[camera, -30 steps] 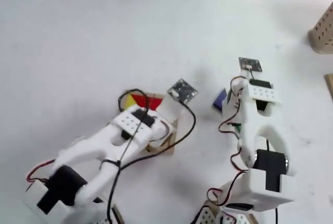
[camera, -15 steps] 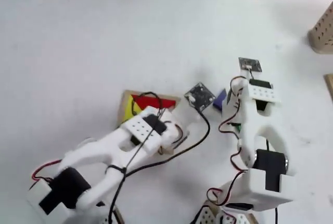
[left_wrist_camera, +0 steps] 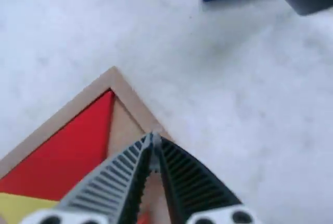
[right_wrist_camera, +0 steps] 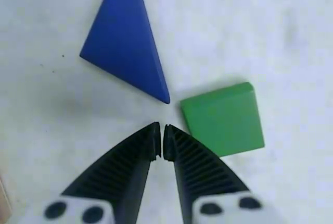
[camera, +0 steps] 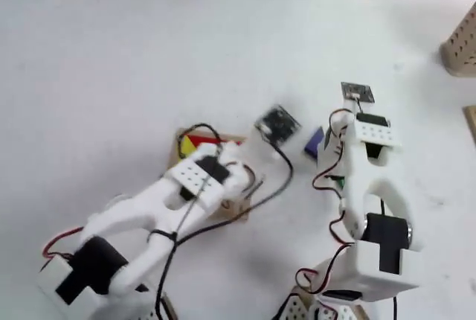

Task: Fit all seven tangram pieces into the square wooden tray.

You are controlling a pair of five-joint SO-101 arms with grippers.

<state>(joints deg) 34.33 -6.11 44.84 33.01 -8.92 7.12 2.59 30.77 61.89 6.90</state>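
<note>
I see left claw [left_wrist_camera: 153, 146] closed, empty, over tray [left_wrist_camera: 113, 78] corner; right claw [right_wrist_camera: 160, 135] closed; blue triangle [camera: 314, 143] at tray's 3 o'clock.

Wooden tray [left_wrist_camera: 67, 113] holds red pc [left_wrist_camera: 67, 156] + yellow pc [left_wrist_camera: 18, 206], bare wood at one corner; blue triangle [right_wrist_camera: 125, 41] & green square [right_wrist_camera: 223, 125] lie flat outside, just beside each other.

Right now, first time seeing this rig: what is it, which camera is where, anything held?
Two robot arms at a white table. One picture looks down from above: left arm, right arm. The other two come from a camera on each wrist. The left end effector is shut and empty, over a corner of the tray, which holds a red piece and a yellow piece. The right end effector is shut and empty, near a blue triangle and a green square on the table.
</note>
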